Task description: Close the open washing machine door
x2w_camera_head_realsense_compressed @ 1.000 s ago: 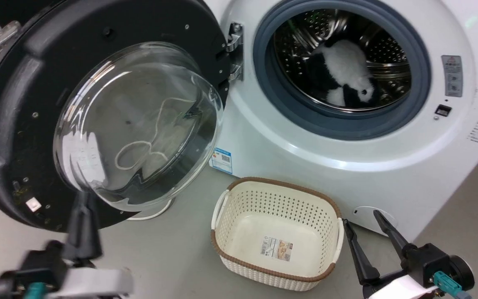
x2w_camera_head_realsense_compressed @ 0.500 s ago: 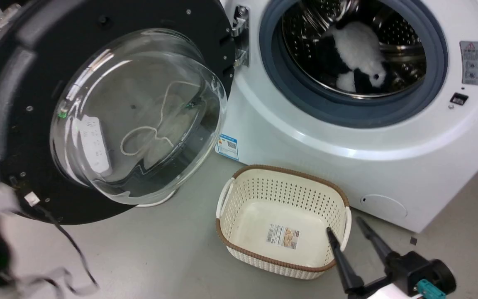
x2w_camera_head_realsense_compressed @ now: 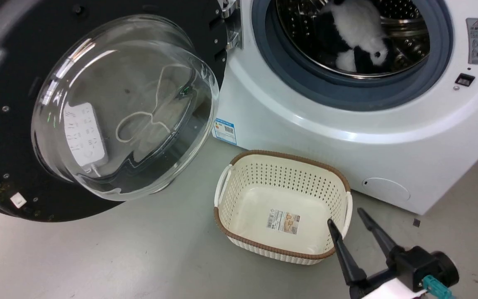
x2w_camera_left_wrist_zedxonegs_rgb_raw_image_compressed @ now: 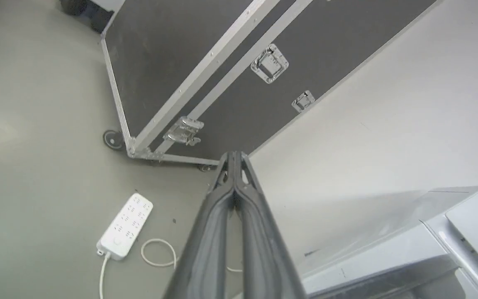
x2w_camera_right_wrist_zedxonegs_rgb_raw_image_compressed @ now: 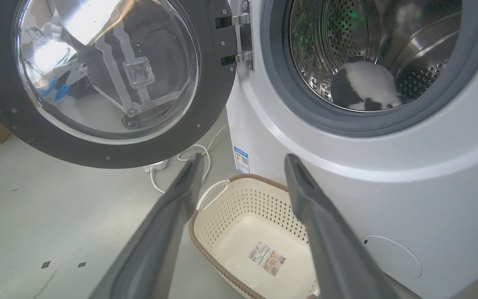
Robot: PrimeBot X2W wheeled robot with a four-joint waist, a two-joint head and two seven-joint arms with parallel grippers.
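White washing machine (x2w_camera_head_realsense_compressed: 347, 141) stands at the far right, its round opening uncovered, with grey gasket and steel drum exposed. The washing machine door (x2w_camera_head_realsense_compressed: 2, 83), black with a clear glass bowl, hangs wide open on the hinge at the opening's left edge, swung out to the left above the floor. A cream perforated basket (x2w_camera_head_realsense_compressed: 282, 164) sits on the floor just in front of the machine. A black-and-white plush toy (x2w_camera_head_realsense_compressed: 359, 33) lies in the drum. Right gripper (x2w_camera_head_realsense_compressed: 345, 216): near right, beside the basket, jaws apart. Left gripper (x2w_camera_left_wrist_zedxonegs_rgb_raw_image_compressed: 234, 157): jaws pressed together, above the floor near a white power strip (x2w_camera_left_wrist_zedxonegs_rgb_raw_image_compressed: 125, 226).
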